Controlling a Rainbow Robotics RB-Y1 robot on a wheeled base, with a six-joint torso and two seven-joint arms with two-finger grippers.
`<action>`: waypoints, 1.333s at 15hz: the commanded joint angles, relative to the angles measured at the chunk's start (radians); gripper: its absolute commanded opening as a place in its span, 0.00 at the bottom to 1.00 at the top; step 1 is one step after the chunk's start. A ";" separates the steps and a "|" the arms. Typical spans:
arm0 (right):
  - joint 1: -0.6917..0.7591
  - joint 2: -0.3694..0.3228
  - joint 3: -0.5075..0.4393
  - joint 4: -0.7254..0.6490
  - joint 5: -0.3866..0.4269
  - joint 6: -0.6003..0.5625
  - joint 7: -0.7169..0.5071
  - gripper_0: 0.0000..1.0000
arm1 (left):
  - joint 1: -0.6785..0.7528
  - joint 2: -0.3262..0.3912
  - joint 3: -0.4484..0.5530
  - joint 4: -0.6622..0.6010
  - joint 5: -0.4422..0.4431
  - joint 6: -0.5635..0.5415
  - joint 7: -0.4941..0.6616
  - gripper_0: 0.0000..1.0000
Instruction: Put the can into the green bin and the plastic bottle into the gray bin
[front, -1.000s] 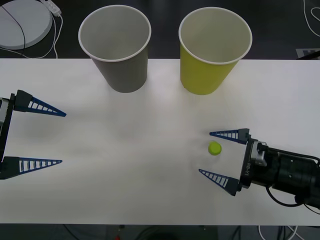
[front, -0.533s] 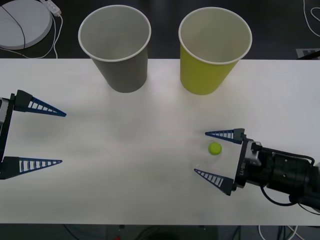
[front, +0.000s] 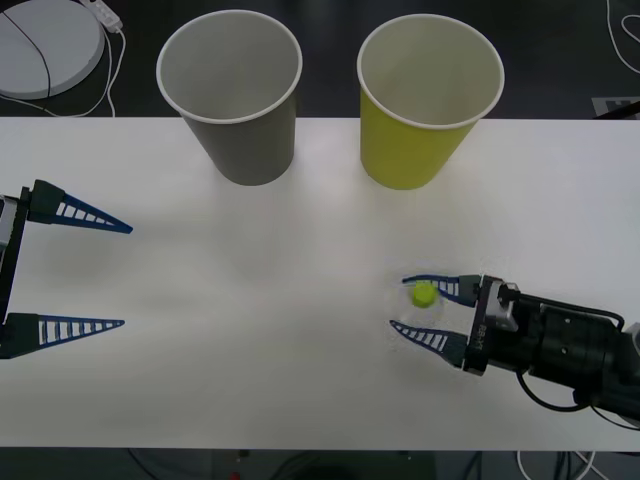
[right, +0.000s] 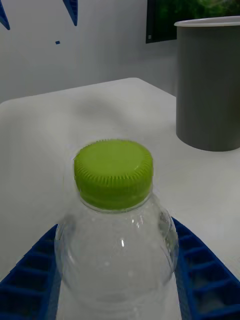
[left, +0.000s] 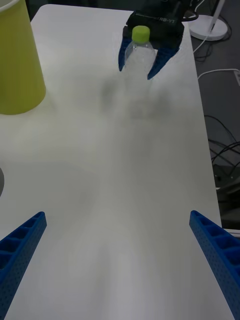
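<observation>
The plastic bottle (front: 424, 294), clear with a lime-green cap, stands upright on the white table at the front right. My right gripper (front: 400, 305) is closing around the bottle's body, one blue finger at each side, as the right wrist view shows around the bottle (right: 116, 240). The left wrist view shows the same closing gripper from across the table (left: 137, 50). The gray bin (front: 240, 130) and the green bin (front: 415, 140) stand side by side at the table's far edge, both with nothing visible inside. My left gripper (front: 125, 275) is open and idle at the left edge. The can is out of view.
A round white device (front: 45, 45) with cables lies off the table at the back left. More cables (left: 220, 150) trail on the floor beyond the table's edge. Bare white tabletop (front: 270, 270) stretches between the two grippers and the bins.
My right gripper has slid forward around the bottle and its fingers are closing from a wide gap toward the bottle's sides. The left arm has stayed still.
</observation>
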 joint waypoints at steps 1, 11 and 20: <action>0.000 0.000 0.000 0.000 -0.001 -0.001 -0.001 0.00 | 0.000 0.000 0.000 0.000 0.000 0.000 0.000 1.00; 0.030 -0.132 -0.019 -0.083 -0.122 0.026 -0.049 0.00 | 0.000 0.000 0.000 0.000 0.000 0.000 0.000 1.00; 0.201 -0.310 -0.270 -0.345 -0.136 0.127 -0.386 0.00 | 0.000 0.000 0.000 0.000 0.000 0.000 0.000 1.00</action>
